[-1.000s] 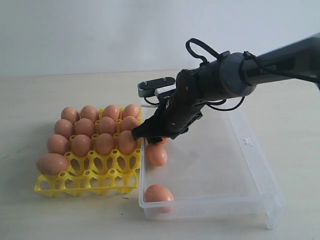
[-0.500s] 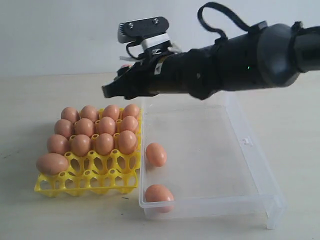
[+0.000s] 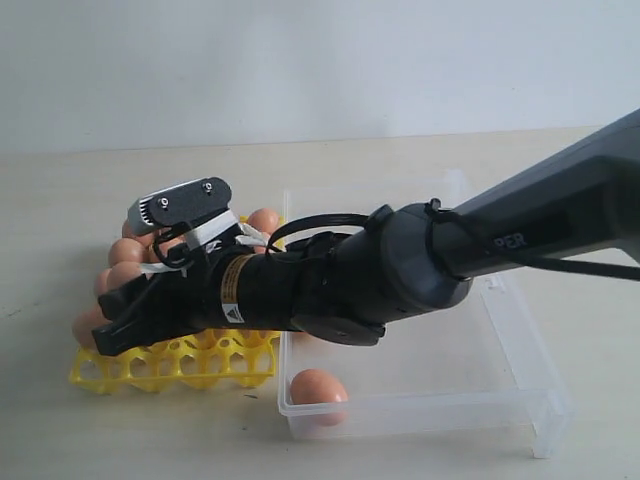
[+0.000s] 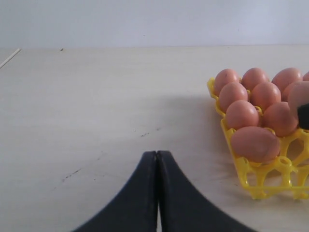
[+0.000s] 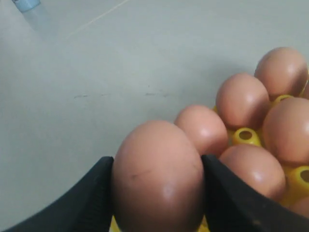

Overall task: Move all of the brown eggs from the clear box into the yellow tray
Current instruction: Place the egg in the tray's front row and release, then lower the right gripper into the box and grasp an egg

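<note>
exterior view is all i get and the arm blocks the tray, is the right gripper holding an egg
Observer: Yes. In the right wrist view the right gripper is closed on a brown egg, with one finger on each side.
Operator: is it at the tray
Observer: The yellow tray and the seated eggs show right beside the held egg.
Operator: and the left gripper
Observer: The left gripper is shut and empty, over bare table beside the tray.
</note>
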